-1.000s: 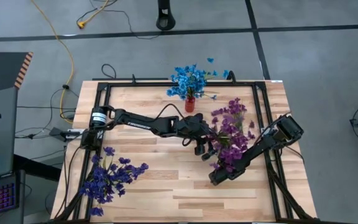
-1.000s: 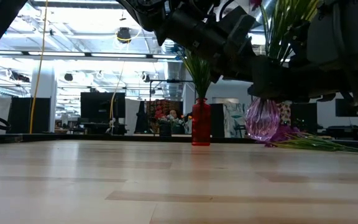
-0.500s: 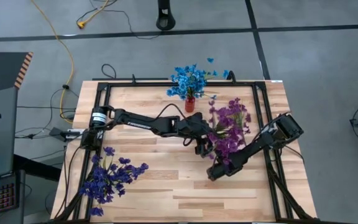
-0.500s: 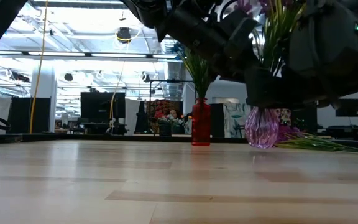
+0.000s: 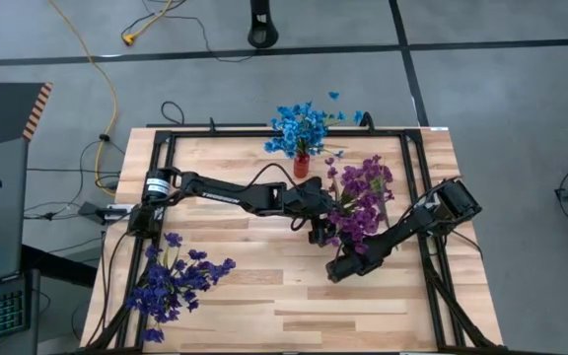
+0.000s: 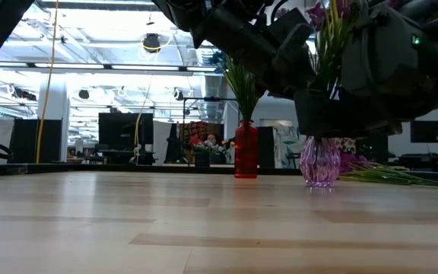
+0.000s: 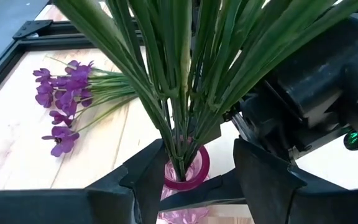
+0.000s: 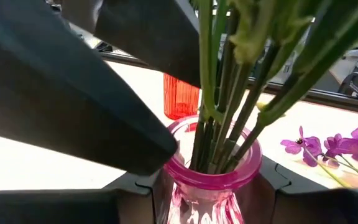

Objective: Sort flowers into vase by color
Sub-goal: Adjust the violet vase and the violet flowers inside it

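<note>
A pink glass vase (image 6: 319, 161) stands upright on the table, right of centre, with a bunch of magenta flowers (image 5: 360, 195) in it. My right gripper (image 8: 210, 194) is shut on its neck. My left gripper (image 7: 201, 155) is open, its fingers on either side of the vase's rim (image 7: 191, 174) and the green stems (image 7: 179, 93). A red vase (image 5: 302, 165) holding blue flowers (image 5: 299, 126) stands near the far edge. Dark indigo flowers (image 5: 176, 281) lie at the near left corner. Loose magenta flowers (image 7: 61, 102) lie flat beside the pink vase. My right gripper pinches the pink vase's neck (image 8: 211, 183) just under the rim between its two fingers, coming in about level from the table's near right. The vase is upright with its base (image 6: 319, 181) on the table. My left gripper has one finger (image 8: 135, 140) lying against the rim's outer edge (image 8: 178, 144); the other finger stands clear.
A black frame (image 5: 161, 158) runs around the tabletop. Both arms cross close together over the right half. Bare wood (image 5: 254, 296) lies along the near middle. The low view shows a room with monitors behind the table.
My right gripper has drawn slightly toward the table's left and tipped the pink vase from a tilt, lifted just off the wood, to upright, then lowered it onto its base. The magenta blossoms have swung toward the far edge with it. My left gripper stayed close around the stems.
</note>
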